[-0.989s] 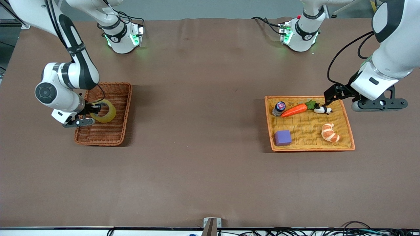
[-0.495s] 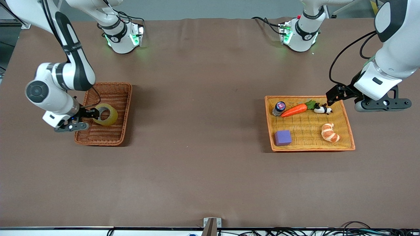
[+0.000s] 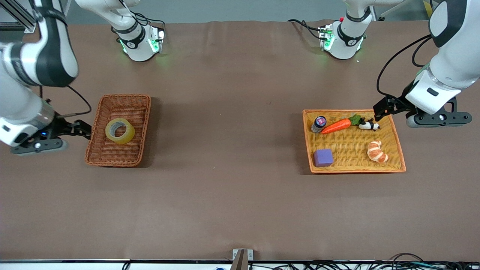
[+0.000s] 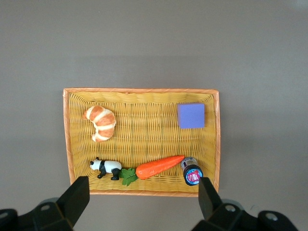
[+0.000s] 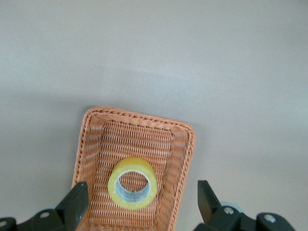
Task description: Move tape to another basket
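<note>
The tape (image 3: 120, 130), a yellowish ring, lies flat in the dark reddish-brown wicker basket (image 3: 144, 123) at the right arm's end of the table. It also shows in the right wrist view (image 5: 132, 189), inside the basket (image 5: 139, 119). My right gripper (image 3: 83, 128) is open and empty, raised beside the basket's outer rim; in its wrist view (image 5: 142, 192) the jaws stand wide apart. My left gripper (image 3: 377, 110) is open and empty over the far corner of the orange tray (image 3: 397, 146), and its wide-apart jaws (image 4: 143, 192) frame the tray's rim (image 4: 142, 90).
The orange tray holds a purple cube (image 3: 323, 157), a croissant (image 3: 377, 151), a carrot (image 3: 337, 126), a toy panda (image 3: 369, 125) and a small bottle (image 3: 318, 123). Brown table stretches between the two baskets.
My right gripper has let go of the tape and drawn back up and away from the basket. The tape, held tilted before, now lies flat. The left arm has hardly moved.
</note>
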`<state>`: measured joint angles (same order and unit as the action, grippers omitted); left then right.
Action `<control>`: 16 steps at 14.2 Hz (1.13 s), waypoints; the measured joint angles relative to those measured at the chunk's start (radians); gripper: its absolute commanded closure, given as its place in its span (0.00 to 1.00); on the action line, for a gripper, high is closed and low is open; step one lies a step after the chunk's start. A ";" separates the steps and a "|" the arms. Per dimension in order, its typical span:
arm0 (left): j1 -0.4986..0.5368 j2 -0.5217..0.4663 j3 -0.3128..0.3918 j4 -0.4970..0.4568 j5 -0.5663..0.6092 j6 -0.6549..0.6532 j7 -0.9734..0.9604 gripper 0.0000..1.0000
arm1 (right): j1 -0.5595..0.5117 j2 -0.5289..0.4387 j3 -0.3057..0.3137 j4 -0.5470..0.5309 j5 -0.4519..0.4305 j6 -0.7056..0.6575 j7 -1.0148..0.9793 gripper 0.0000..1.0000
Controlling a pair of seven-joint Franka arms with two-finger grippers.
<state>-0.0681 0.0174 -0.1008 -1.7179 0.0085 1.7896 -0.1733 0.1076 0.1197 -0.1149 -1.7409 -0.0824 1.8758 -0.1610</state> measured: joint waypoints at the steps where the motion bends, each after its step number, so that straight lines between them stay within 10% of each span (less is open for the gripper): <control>1: 0.000 0.000 0.000 0.001 0.000 0.000 0.000 0.00 | -0.006 0.000 0.000 0.057 0.000 -0.070 0.000 0.00; 5: 0.000 0.000 0.000 0.002 0.000 0.000 0.000 0.00 | -0.037 -0.047 -0.005 0.193 0.071 -0.247 -0.002 0.00; 16: 0.014 0.000 0.001 0.002 0.000 0.000 0.000 0.00 | -0.040 -0.110 -0.005 0.157 0.080 -0.281 -0.002 0.00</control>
<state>-0.0543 0.0174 -0.0995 -1.7162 0.0085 1.7893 -0.1729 0.0671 0.0095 -0.1202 -1.5837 -0.0022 1.5945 -0.1626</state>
